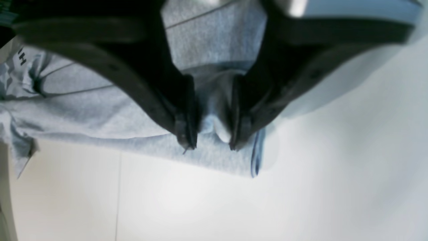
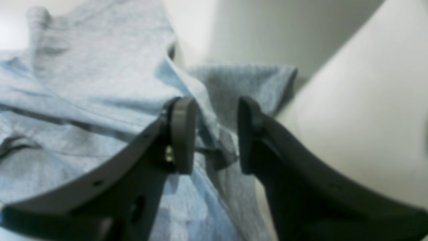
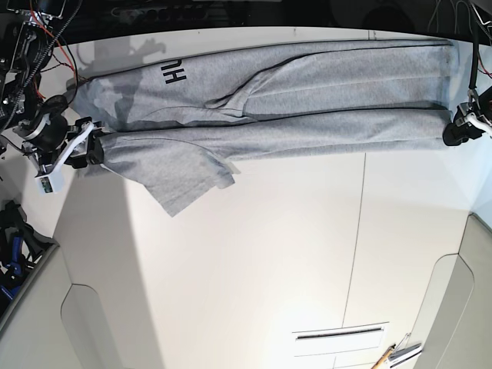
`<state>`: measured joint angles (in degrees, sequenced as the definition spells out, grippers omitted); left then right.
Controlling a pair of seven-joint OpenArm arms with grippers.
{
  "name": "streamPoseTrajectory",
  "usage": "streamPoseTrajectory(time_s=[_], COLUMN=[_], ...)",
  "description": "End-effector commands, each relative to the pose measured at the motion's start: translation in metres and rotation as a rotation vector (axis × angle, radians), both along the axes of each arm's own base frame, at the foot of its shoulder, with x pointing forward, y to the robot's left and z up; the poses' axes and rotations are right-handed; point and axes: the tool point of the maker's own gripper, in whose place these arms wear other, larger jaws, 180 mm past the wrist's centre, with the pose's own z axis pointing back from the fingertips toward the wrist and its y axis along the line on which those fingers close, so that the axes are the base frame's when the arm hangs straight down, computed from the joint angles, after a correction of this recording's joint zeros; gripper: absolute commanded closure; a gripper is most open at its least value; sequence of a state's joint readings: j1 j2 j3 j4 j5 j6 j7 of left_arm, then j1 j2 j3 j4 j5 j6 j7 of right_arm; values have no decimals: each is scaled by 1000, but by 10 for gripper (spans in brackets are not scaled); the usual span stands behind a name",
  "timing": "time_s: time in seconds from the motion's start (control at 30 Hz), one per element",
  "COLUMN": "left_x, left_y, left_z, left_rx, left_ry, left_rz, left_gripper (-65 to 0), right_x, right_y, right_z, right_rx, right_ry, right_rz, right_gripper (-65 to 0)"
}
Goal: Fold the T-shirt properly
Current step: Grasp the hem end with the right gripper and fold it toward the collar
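The light grey T-shirt (image 3: 307, 115) lies as a long, lengthwise-folded band across the far part of the white table (image 3: 254, 261). Black lettering (image 3: 173, 74) shows near its left end, and one sleeve (image 3: 192, 181) sticks out toward the front. My left gripper (image 3: 453, 132) is at the band's right end. In the left wrist view the left gripper (image 1: 213, 145) has its jaws apart, with a bulge of the T-shirt (image 1: 100, 110) between them. My right gripper (image 3: 94, 150) is at the left end. Seen from its wrist, the right gripper (image 2: 215, 134) stands open astride a cloth edge of the T-shirt (image 2: 83, 83).
Table seams run toward the front, with a narrow slot (image 3: 338, 334) near the front edge. A small tool (image 3: 396, 355) lies at the bottom right. Red cables and hardware (image 3: 31, 46) crowd the upper left corner, and blue gear (image 3: 11, 257) sits off the table's left side.
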<state>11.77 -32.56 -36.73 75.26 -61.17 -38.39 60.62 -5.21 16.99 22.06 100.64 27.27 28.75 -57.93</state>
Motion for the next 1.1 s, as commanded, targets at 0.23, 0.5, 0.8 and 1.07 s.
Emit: streamPoseTrajectory(time_s=[0.23, 0.5, 0.8, 1.07], left_x=[15, 20, 20, 20], left_y=[5, 3, 4, 4], left_z=[25, 31, 31, 31], left_rx=[-2, -18, -15, -15], left_ry=[-98, -135, -138, -141], left_rz=[-1, 0, 3, 4], left_gripper=[-203, -258, -276, -276], right_x=[45, 85, 123, 111], right_y=[8, 45, 78, 106], right_z=[65, 57, -30, -68], right_rx=[19, 64, 69, 105], right_ry=[-256, -272, -16, 120], right_rz=[14, 58, 119, 161], right_gripper=[-215, -215, -276, -91])
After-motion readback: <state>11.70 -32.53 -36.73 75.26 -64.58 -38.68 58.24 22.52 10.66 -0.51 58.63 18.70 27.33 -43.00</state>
